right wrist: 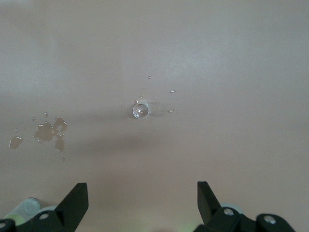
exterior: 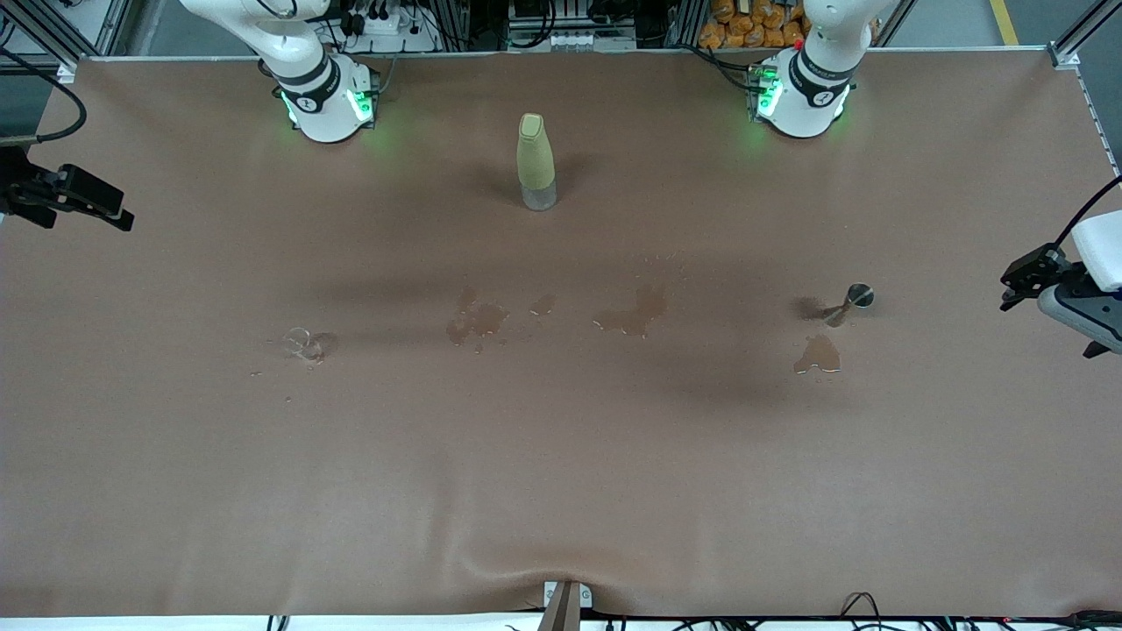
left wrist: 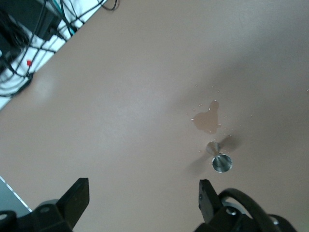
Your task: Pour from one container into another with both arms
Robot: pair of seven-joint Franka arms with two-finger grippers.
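Note:
The squat clear tumbler (exterior: 303, 343) stands on the brown table toward the right arm's end; in the right wrist view the tumbler (right wrist: 140, 110) shows from above with droplets around it. The stemmed cone glass (exterior: 852, 301) stands toward the left arm's end, also visible as the stemmed glass (left wrist: 220, 161) next to a puddle. My right gripper (exterior: 105, 206) hangs open and empty over the table's edge at the right arm's end, its fingertips (right wrist: 77, 195) wide apart. Over the edge at the left arm's end, my left gripper (exterior: 1017, 279) hangs open and empty, fingertips (left wrist: 206, 191) spread.
A tall yellow-green bottle (exterior: 536, 162) stands between the two arm bases. Brown puddles lie mid-table (exterior: 476, 321), (exterior: 633, 314) and just nearer the front camera than the stemmed glass (exterior: 817, 356). Cables (left wrist: 29, 43) run past the table's edge.

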